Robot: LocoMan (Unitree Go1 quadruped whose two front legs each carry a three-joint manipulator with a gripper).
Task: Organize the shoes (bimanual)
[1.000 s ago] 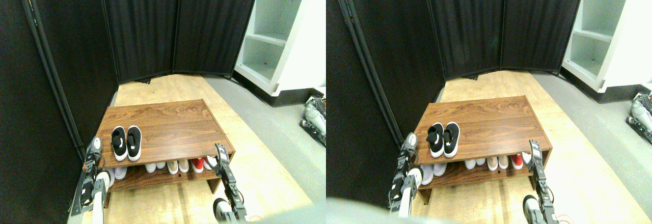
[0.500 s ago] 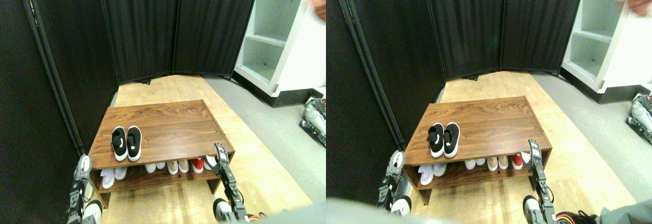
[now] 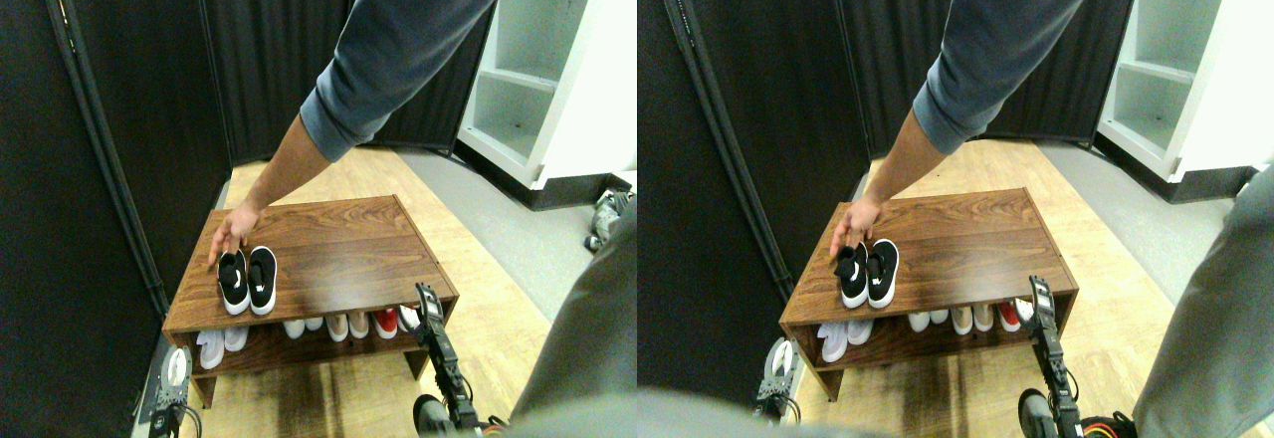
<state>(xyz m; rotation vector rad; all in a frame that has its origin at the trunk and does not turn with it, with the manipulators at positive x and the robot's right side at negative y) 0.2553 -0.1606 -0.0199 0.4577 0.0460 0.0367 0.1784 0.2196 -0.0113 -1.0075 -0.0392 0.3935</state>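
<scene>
Suddenly a person's hand (image 3: 233, 230) reaches in to the shoes (image 3: 247, 279) at the rack (image 3: 338, 249) top's 9 o'clock, the left gripper (image 3: 175, 370) dropped back, suggesting a reset; neither gripper's jaw state is readable.

1. Black folding curtain panels (image 3: 269, 50) wall off the back and left.
2. A white shelving unit (image 3: 537, 80) stands at right.
3. Light wood flooring (image 3: 498, 328) meets grey carpet (image 3: 508, 229).
4. A dark wooden shoe bench (image 3: 328, 249) sits centre, lit evenly.
</scene>
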